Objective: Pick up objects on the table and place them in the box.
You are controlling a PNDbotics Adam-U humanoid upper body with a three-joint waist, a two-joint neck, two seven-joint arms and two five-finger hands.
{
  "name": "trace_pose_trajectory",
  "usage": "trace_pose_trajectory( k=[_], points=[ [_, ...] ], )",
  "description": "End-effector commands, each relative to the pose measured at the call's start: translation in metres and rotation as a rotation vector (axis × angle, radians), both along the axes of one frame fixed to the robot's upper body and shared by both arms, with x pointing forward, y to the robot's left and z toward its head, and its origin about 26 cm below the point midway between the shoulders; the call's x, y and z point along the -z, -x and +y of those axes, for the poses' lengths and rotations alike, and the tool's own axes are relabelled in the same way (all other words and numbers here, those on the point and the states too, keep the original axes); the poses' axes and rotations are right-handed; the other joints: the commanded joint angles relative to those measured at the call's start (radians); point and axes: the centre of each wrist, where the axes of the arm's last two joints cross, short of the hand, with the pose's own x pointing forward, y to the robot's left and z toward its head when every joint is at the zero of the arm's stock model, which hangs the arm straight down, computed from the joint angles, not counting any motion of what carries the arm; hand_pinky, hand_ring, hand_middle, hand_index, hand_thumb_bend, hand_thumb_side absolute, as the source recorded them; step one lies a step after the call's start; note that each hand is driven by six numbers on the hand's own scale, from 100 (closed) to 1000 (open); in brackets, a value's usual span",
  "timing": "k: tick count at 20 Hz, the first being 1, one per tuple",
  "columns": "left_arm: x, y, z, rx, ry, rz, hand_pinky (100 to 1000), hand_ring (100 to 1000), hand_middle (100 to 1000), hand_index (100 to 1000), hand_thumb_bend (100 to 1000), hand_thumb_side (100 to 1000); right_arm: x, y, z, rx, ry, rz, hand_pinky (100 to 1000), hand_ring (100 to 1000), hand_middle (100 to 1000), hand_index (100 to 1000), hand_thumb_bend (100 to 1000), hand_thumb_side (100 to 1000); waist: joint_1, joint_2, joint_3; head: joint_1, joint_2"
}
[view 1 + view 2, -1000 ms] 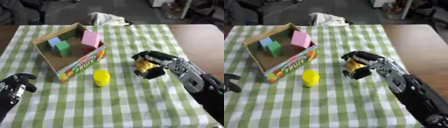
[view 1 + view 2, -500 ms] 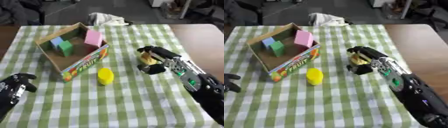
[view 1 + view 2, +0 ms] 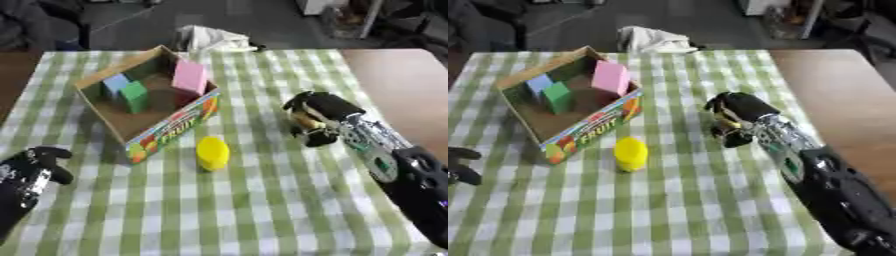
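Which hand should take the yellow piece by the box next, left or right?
Probably left. The right hand is curled round a small yellowish object, so it is busy. The left hand sits idle at the lower left, holding nothing, with bare tablecloth between it and the yellow piece in front of the box.

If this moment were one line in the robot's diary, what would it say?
right hand: fingers curled round small yellow object | left hand: idle, lower left | box: pink, green, blue blocks inside | yellow cylinder: on table by box

An open cardboard box lies far left, holding pink, green and blue blocks. A yellow cylinder stands just near it.
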Motion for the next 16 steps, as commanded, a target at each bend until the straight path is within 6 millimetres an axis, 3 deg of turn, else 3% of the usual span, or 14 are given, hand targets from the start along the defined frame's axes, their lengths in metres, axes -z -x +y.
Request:
trace_pose_trajectory(
  k=[1, 4, 9, 11, 12, 13, 15, 16],
  points=[
    [-0.0061, 0.0000, 0.0032, -0.004, -0.009, -0.019, 584, 531, 655, 706, 100, 607, -0.0057, -0.0038, -0.0073, 0.039, 0.015, -0.102, 567, 673, 493, 629, 211, 100, 0.001, -0.012, 0.000, -0.003, 0.005],
    [-0.0061, 0.0000, 0.0031, -0.005, -0.008, -0.019, 583, 531, 655, 706, 100, 608, -0.0097, -0.0061, -0.0063, 0.052, -0.009, -0.217, 482, 597, 400, 514, 185, 100, 0.001, -0.012, 0.001, -0.004, 0.005],
    [-0.0060, 0.0001, 0.0032, -0.006, -0.007, -0.018, 583, 530, 654, 706, 100, 608, -0.0120, -0.0079, -0.0064, 0.064, -0.047, -0.333, 388, 521, 311, 422, 126, 100, -0.001, -0.013, 0.002, -0.005, 0.005],
    [-0.0060, 0.0001, 0.0032, -0.006, -0.007, -0.018, 583, 530, 654, 706, 100, 608, -0.0122, -0.0079, -0.0067, 0.069, -0.061, -0.357, 398, 529, 319, 434, 138, 100, -0.001, -0.013, 0.002, -0.005, 0.005],
    [-0.0061, 0.0001, 0.0032, -0.005, -0.007, -0.018, 583, 530, 654, 706, 100, 609, -0.0122, -0.0075, -0.0067, 0.067, -0.067, -0.359, 454, 576, 372, 492, 185, 100, -0.002, -0.013, 0.002, -0.005, 0.005],
    [-0.0062, 0.0000, 0.0032, -0.005, -0.007, -0.018, 583, 530, 654, 706, 100, 608, -0.0119, -0.0066, -0.0065, 0.059, -0.072, -0.348, 540, 678, 482, 616, 221, 100, -0.002, -0.013, 0.002, -0.005, 0.005],
    [-0.0063, 0.0001, 0.0034, -0.007, -0.007, -0.018, 583, 529, 654, 706, 100, 609, -0.0116, -0.0038, -0.0060, 0.034, -0.078, -0.286, 649, 794, 642, 797, 185, 100, -0.003, -0.012, 0.002, -0.004, 0.005],
    [-0.0062, 0.0001, 0.0036, -0.008, -0.007, -0.018, 583, 529, 654, 706, 100, 609, -0.0127, -0.0025, -0.0059, 0.021, -0.084, -0.242, 703, 852, 742, 870, 209, 162, -0.003, -0.012, 0.001, -0.004, 0.005]
  ],
)
